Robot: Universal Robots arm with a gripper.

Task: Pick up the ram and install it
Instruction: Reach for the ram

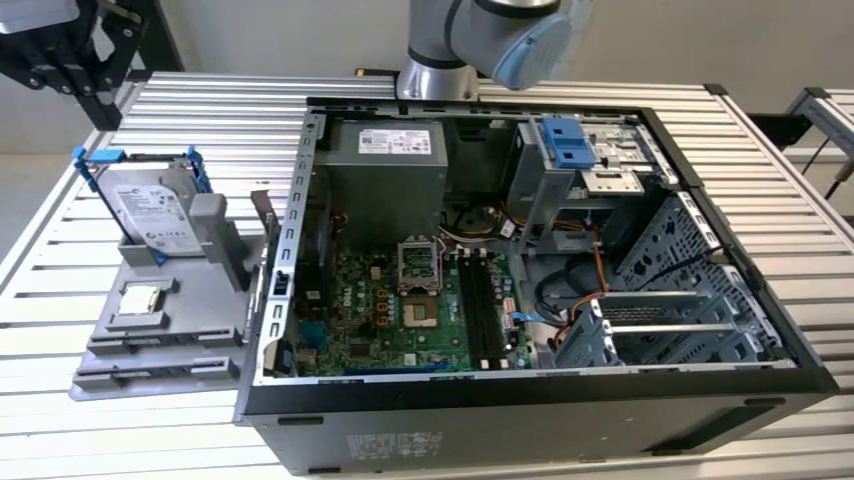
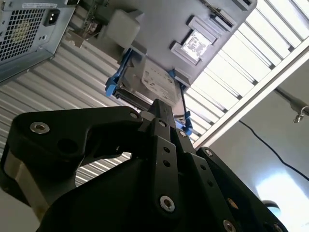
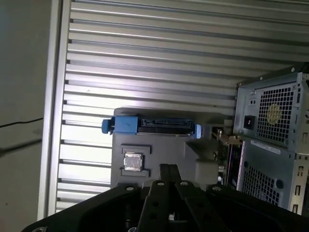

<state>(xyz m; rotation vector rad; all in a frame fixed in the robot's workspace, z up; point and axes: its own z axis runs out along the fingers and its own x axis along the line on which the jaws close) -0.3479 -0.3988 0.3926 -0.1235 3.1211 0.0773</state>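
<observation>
The ram [image 1: 264, 215] is a thin dark stick standing on edge in the grey holder [image 1: 160, 340], close beside the open computer case [image 1: 534, 420]. In the first wrist view the ram's edge [image 3: 226, 140] shows between the holder [image 3: 159, 150] and the case. My black gripper [image 1: 102, 112] hangs high above the table's far corner on the exterior view's left, well away from the ram. Its fingertips [image 3: 168, 170] lie together, shut on nothing, as they do in the second wrist view [image 2: 161, 108]. The black memory slots [image 1: 481, 310] sit on the motherboard.
A silver hard drive in a blue bracket [image 1: 150, 215] stands on the holder, with a small square chip [image 1: 142, 298] in front of it. The power supply [image 1: 380, 160] and drive cages [image 1: 587, 165] fill the case's far side. Ribbed metal table [image 1: 40, 260] all round.
</observation>
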